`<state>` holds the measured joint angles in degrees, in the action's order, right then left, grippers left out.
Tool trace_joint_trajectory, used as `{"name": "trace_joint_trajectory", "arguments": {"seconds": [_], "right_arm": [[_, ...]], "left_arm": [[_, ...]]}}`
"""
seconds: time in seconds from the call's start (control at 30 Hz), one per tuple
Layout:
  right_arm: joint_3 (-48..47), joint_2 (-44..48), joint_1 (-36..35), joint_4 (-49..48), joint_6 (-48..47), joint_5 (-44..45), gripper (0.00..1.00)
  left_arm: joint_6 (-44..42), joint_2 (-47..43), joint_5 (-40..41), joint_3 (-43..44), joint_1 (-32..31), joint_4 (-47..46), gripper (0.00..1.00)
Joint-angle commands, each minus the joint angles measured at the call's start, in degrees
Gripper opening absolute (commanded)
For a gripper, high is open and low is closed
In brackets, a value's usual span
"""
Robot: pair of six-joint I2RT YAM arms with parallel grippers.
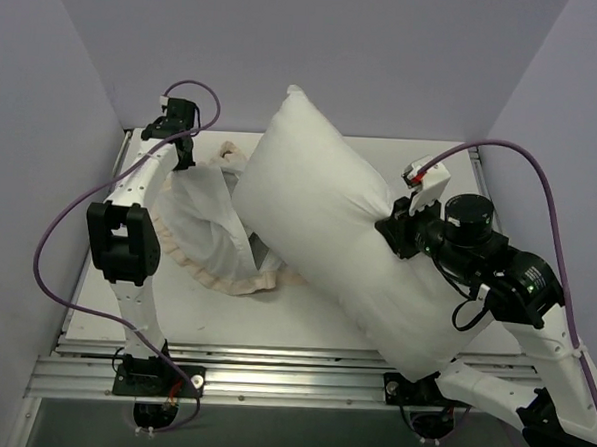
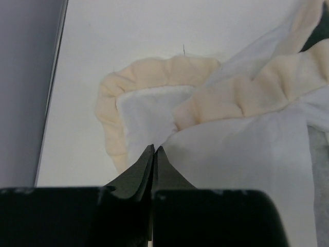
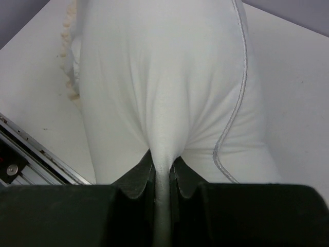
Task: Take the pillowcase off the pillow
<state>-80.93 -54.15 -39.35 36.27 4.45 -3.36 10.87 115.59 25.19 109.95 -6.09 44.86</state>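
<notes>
Pillow [image 1: 328, 225] is pinched tight in my right tool [image 3: 162, 162]; my left tool [image 2: 154, 149] grips the pillowcase [image 1: 203, 229], slumped on the surface [image 1: 223, 320].

Pillow: one, a plain white pillow [image 1: 328, 225].
Pillowcase: one pillowcase [image 1: 203, 224] with a cream frill and its white side showing.
Arms: two, the left arm [image 1: 127, 240] and the right arm [image 1: 497, 264].
Hands: two, the left hand [image 2: 154, 150] and the right hand [image 3: 163, 160], each with two fingers.
Purple cables: two, the left cable [image 1: 52, 241] and the right cable [image 1: 551, 187].
Desk: one white desk [image 1: 274, 317].
</notes>
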Motion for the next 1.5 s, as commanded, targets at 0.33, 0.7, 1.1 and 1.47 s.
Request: {"name": "trace_joint_trajectory", "arguments": {"seconds": [0.33,0.7,1.1,1.47], "right_arm": [[-11.36,-4.46,0.24,-12.53,4.34,26.45,0.0],[-0.57,-9.48,15.96,-31.32,13.73,22.01,0.0],[17.55,-20.27,24.32,-44.53,18.75,12.77,0.0],[19.23,-24.25,29.25,-39.36,20.17,7.84,0.49]], "left_arm": [[3.54,-0.28,-3.11,18.86,3.63,7.42,0.02],[-2.96,-12.37,-12.0,34.31,1.52,6.48,0.02],[9.58,-35.6,-21.22,-28.18,-5.6,-7.67,0.02],[23.93,-40.61,-33.98,-54.22,-17.91,-18.32,0.3]]}}
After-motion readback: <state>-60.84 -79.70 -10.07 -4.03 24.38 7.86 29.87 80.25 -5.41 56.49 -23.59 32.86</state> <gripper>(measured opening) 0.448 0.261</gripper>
